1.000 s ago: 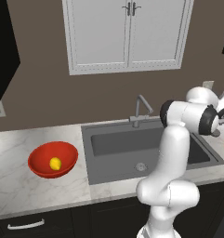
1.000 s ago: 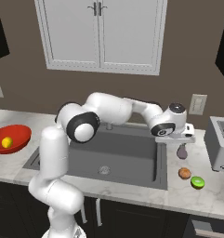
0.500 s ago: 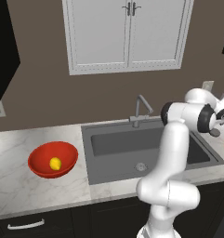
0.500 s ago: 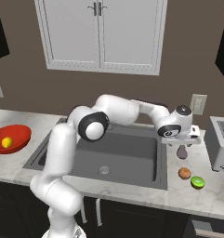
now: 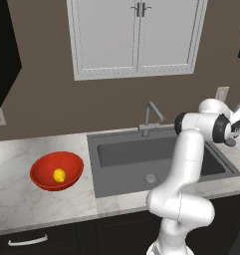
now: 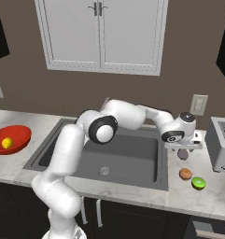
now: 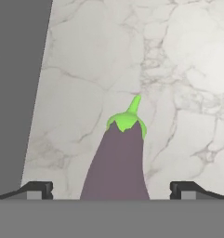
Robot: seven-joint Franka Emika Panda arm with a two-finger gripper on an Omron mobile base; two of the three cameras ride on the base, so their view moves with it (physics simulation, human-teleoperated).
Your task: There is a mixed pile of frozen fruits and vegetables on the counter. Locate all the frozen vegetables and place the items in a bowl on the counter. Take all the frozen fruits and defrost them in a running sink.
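With its dark two-finger gripper (image 7: 111, 190) spread wide either side of the dull purple-grey eggplant w/ green cap (image 7: 116, 160), nothing's held yet. Eggplant lies on the white marbled counter (image 7: 178, 69) right of the dark grey sink (image 6: 118, 158). Risk: smooth, tapered veg could squirt out or roll toward the basin edge if jaws close off-centre.
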